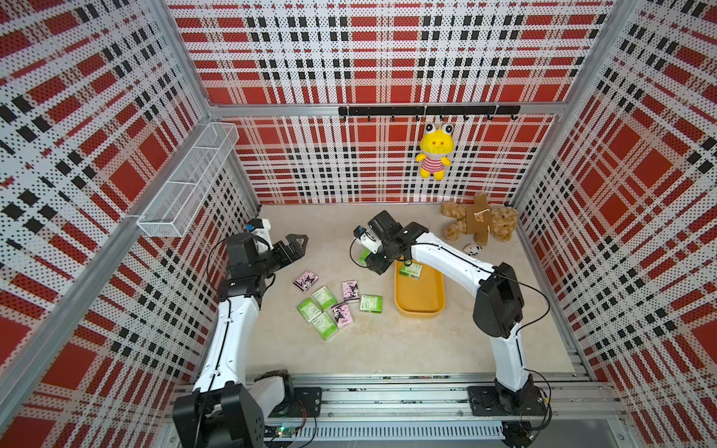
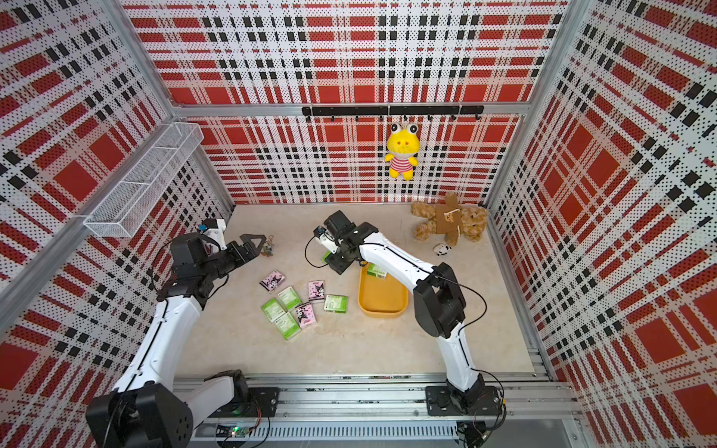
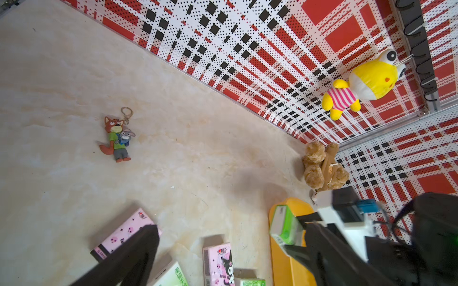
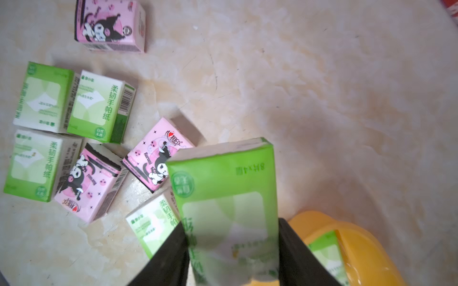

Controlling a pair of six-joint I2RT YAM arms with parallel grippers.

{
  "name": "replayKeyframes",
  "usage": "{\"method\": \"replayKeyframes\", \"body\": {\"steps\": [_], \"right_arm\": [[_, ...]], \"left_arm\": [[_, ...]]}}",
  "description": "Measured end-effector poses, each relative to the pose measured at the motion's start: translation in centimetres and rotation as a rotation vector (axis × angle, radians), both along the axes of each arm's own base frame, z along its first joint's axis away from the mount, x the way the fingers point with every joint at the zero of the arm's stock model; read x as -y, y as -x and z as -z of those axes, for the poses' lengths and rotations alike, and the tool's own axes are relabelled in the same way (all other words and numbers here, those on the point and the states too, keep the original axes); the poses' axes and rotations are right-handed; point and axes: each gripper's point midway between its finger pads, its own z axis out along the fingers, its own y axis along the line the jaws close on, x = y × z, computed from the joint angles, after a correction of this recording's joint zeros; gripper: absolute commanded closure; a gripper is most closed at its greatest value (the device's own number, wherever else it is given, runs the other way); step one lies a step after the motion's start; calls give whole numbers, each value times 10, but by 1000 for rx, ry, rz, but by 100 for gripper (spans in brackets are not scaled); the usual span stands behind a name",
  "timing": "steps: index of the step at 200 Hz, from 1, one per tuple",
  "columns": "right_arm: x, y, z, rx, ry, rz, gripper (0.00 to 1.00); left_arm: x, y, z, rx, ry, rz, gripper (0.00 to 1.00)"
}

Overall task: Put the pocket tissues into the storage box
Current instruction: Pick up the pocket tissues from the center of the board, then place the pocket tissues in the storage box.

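Nearest: green tissue pack [image 4: 223,188], clamped by one end between the right jaws, hanging off the upper-left corner of the storage box [image 4: 366,247], wholly over the bench [image 4: 347,99]. Inside the box: one green pack [image 1: 411,270]. Loose beside the box: seven packs [image 1: 324,298]. Left jaws: apart, empty, near the keychain charm [image 3: 117,138]. Hazard: let go here, the soft pack would likely fall on the bench beside the box.

You have the right gripper [image 2: 330,260] at frame centre, a green pocket tissue pack [image 2: 326,256] at its tip, just off the upper-left corner of the storage box [image 2: 384,299]. One green pack [image 2: 376,270] lies in the box; seven more packs [image 2: 305,313] lie left of it.
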Motion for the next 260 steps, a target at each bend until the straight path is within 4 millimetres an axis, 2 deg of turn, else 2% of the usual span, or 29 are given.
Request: {"method": "replayKeyframes", "body": {"steps": [20,40,67,94,113,143,167,201,260], "right_arm": [[35,1,-20,30,-6,55,43],[71,8,-20,25,14,109,43],[106,19,8,-27,82,162,43],[125,34,43,-100,150,177,43],[131,38,52,-121,170,182,43],[136,29,52,-108,178,194,43],[133,24,60,-121,189,178,43],[136,34,82,-177,211,158,43],[135,40,102,-227,229,133,43]], "left_arm": [[2,-1,2,-5,1,6,0],[5,-1,3,-10,1,14,0],[10,-2,5,-14,1,26,0],[12,-2,6,-16,0,31,0],[13,-2,7,-19,1,33,0],[13,-2,7,-19,0,33,0],[13,-2,6,-18,-1,32,0],[13,-2,6,-18,-2,30,0],[12,-2,6,-18,-3,28,0]]}}
